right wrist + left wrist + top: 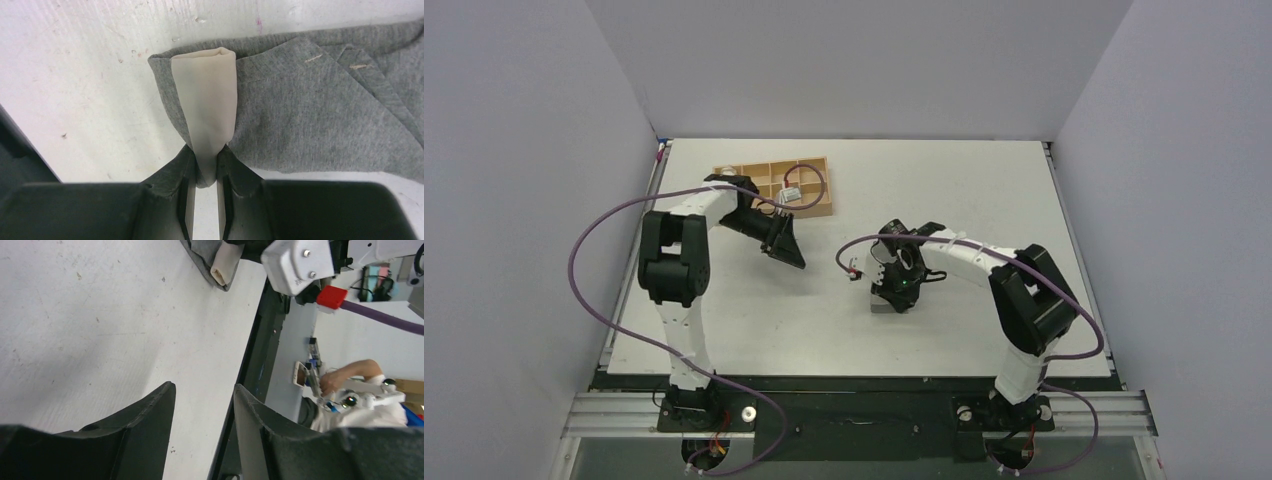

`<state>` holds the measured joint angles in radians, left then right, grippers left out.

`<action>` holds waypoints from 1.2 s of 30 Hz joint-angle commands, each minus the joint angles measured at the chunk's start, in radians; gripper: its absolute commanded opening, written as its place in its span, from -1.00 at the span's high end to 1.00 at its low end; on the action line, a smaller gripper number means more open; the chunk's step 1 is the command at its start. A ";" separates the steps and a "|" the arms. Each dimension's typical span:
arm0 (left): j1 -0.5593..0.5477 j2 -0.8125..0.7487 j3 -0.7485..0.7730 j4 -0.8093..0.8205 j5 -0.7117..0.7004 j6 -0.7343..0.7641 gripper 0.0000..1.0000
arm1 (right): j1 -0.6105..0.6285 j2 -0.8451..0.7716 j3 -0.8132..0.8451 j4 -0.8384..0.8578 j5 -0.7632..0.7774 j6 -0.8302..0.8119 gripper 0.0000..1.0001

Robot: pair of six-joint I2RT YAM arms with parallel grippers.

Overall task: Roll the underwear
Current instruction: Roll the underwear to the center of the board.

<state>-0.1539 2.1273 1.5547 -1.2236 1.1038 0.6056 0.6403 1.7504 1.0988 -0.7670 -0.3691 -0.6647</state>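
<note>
Right gripper (892, 296) over underwear (883, 309) (grey)

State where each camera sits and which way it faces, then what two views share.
Top external: above and behind, looking down on the table; both arms whole, left arm, right arm.
Left wrist: on the left wrist, looking along its open, empty left fingers across the table toward the underwear and the right arm.
Right wrist: looking down past the right fingers, pinched on the underwear's pale strip.
Shared: both wrist views show that strip.
</note>
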 commanded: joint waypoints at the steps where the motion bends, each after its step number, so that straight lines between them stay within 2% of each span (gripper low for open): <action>1: 0.020 -0.192 -0.127 0.223 0.015 -0.078 0.12 | -0.043 0.112 0.118 -0.200 -0.156 -0.069 1.00; 5: 0.021 -0.338 -0.233 0.403 -0.072 -0.153 0.11 | -0.082 0.246 0.248 -0.365 -0.245 -0.134 1.00; 10: 0.010 -0.541 -0.351 0.549 -0.158 -0.199 0.10 | -0.133 0.374 0.385 -0.496 -0.325 -0.207 1.00; 13: -0.039 -0.642 -0.431 0.629 -0.250 -0.197 -0.02 | -0.164 0.462 0.467 -0.592 -0.384 -0.246 1.00; 17: -0.196 -0.786 -0.516 0.720 -0.442 -0.184 -0.20 | -0.194 0.567 0.573 -0.732 -0.444 -0.316 1.00; 19: -0.330 -0.817 -0.547 0.772 -0.546 -0.181 -0.35 | -0.205 0.608 0.610 -0.789 -0.470 -0.349 1.00; 24: -0.520 -0.763 -0.514 0.818 -0.687 -0.168 -0.57 | -0.211 0.629 0.624 -0.802 -0.482 -0.357 1.00; 29: -0.703 -0.620 -0.448 0.860 -0.780 -0.126 -0.62 | -0.211 0.642 0.637 -0.802 -0.482 -0.344 1.00; 36: -0.801 -0.434 -0.366 0.905 -0.794 -0.070 -0.62 | -0.211 0.647 0.641 -0.798 -0.481 -0.330 1.00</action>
<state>-0.9325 1.6283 1.1103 -0.3855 0.3481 0.4877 0.4259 2.3829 1.7142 -1.5818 -0.8364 -0.9615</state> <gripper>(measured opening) 0.810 0.130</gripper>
